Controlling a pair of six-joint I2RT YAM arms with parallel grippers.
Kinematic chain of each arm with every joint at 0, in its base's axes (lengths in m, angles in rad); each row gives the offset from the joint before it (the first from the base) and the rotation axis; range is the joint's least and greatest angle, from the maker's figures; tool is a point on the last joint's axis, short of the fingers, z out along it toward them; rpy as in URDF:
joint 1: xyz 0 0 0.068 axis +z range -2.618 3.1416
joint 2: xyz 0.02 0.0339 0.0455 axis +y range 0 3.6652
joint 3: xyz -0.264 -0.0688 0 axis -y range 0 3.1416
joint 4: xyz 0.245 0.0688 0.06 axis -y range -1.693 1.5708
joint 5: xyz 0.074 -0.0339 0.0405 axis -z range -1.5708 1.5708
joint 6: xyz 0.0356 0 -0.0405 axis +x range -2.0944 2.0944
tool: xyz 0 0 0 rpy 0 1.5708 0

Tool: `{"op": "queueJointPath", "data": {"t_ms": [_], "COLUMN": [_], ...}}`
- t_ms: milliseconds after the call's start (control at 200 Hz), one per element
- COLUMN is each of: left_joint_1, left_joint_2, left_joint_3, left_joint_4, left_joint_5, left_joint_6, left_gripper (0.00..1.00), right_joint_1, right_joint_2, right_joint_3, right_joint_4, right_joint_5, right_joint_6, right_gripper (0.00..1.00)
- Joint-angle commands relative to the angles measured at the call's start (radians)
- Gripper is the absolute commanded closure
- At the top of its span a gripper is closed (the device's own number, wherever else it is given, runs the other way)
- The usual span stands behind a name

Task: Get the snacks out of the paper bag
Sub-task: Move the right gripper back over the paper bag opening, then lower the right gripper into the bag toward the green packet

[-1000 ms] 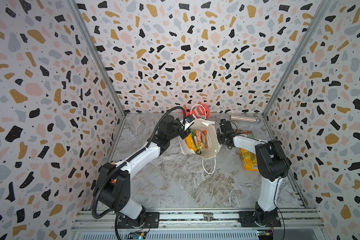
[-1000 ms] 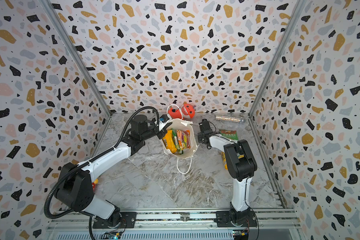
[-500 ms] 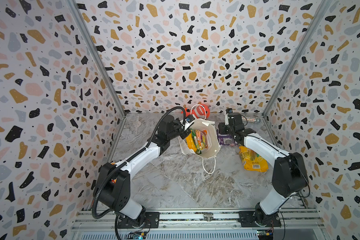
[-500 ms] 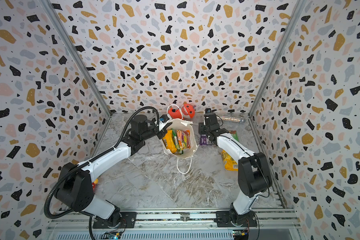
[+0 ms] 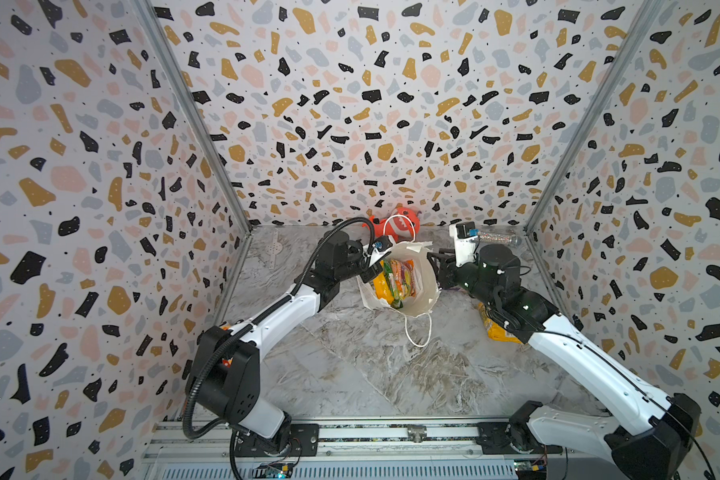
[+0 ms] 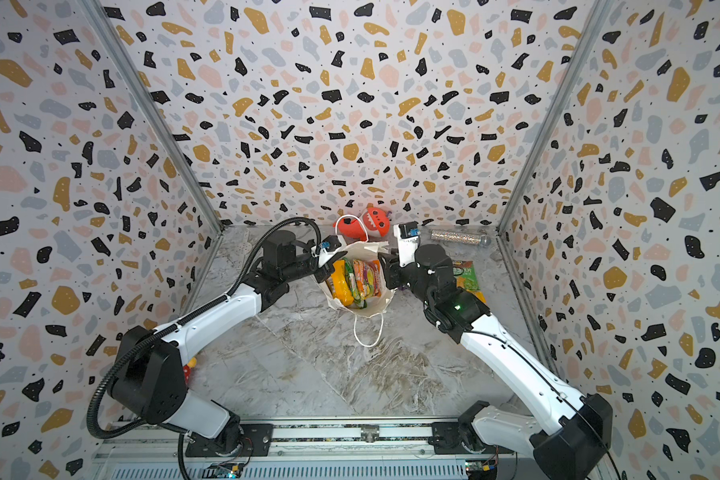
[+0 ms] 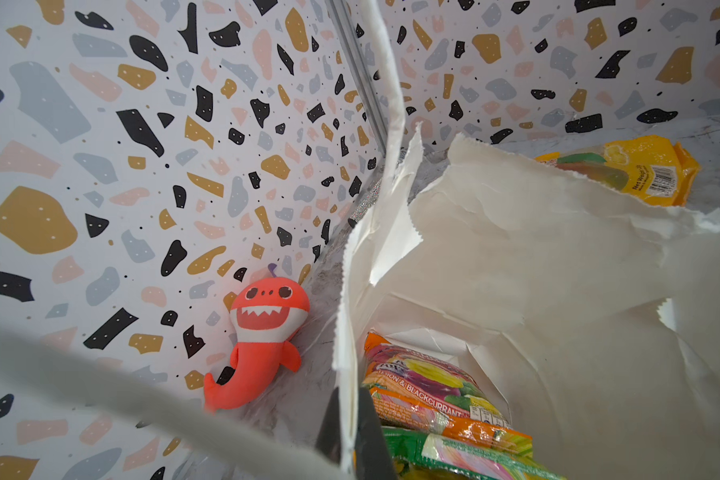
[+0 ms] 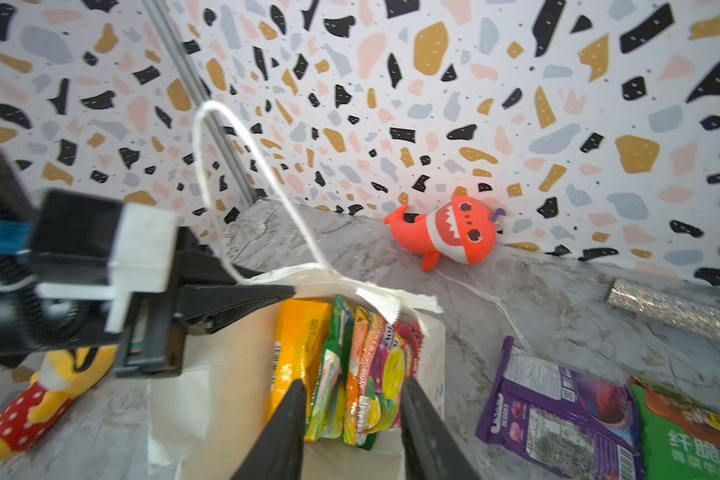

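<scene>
Marble tabletop (image 8: 495, 299) gained purple packet (image 8: 553, 411); right gripper (image 8: 353, 381) returned.

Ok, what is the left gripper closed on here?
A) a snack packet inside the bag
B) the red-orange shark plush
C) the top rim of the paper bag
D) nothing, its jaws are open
C: the right wrist view shows the left gripper shut on the top rim of the paper bag, with the snack packets inside and clear of it.

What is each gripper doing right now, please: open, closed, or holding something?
Left gripper: closed, pinching the paper bag by its rim.
Right gripper: open, pointing at the snacks in the bag, gripping nothing.
</scene>
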Motion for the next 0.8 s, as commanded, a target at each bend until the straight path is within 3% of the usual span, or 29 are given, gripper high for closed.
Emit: {"op": "queueJointPath", "data": {"t_ms": [0, 140, 410, 796], "left_joint_1": [-0.010, -0.013, -0.029, -0.036], "left_joint_2": [-0.045, -0.046, -0.052, -0.051], "left_joint_3": [0.018, 0.021, 0.023, 0.009], "left_joint_4": [-0.023, -0.024, -0.023, 0.016], "left_joint_5": [0.032, 0.037, 0.038, 0.039], "left_joint_6": [0.043, 0.043, 0.052, 0.051], "left_gripper": [1.00, 1.00, 1.00, 1.00], "right_joint_1": [0.069, 0.139, 0.184, 0.184], "right_joint_2": [-0.010, 0.051, 0.244, 0.440], "right_joint_3": [-0.004, 0.021, 0.059, 0.086], "right_joint_4": [-0.050, -0.080, -0.080, -0.031], "right_joint_5": [-0.006, 0.019, 0.098, 0.225], "right_joint_6": [-0.010, -0.008, 0.029, 0.104], "right_gripper": [0.65, 0.72, 0.76, 0.72]}}
